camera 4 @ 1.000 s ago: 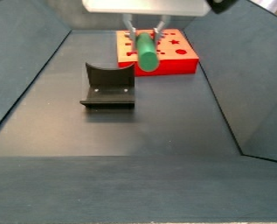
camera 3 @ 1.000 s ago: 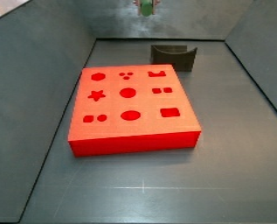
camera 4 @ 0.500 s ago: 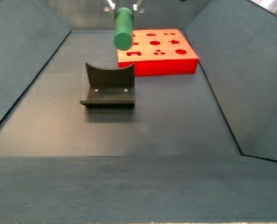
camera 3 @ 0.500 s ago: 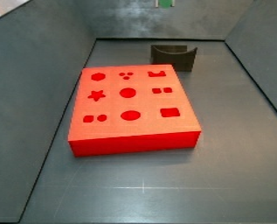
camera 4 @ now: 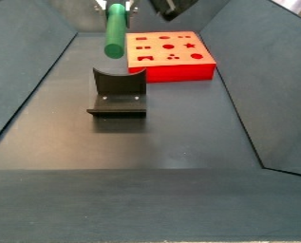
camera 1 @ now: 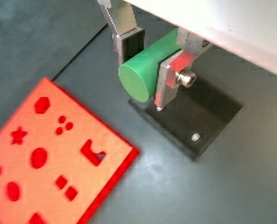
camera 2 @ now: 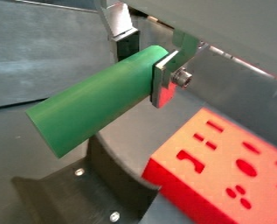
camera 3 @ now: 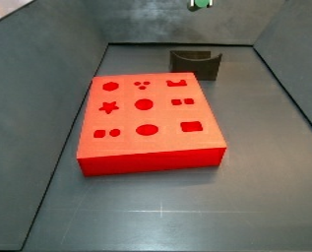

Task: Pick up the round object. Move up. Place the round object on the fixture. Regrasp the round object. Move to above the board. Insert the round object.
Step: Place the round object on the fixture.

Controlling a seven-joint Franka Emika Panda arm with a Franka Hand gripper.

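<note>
A dark grey floor [camera 3: 158, 212] — smooth, faintly reflective — is enclosed by sloping grey walls [camera 4: 32, 71] on both sides and the back.

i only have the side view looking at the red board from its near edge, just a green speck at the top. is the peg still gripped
Observer: Yes. In both wrist views the gripper has its jaws clamped on one end of the round object.
Operator: where's it hanging relative to the fixture
Observer: In a side view the round object hangs sideways above the fixture, clear of it and not touching.
Operator: is it over the board at all
Observer: No. In a wrist view the board lies off to one side, with the fixture directly beneath the round object.
</note>
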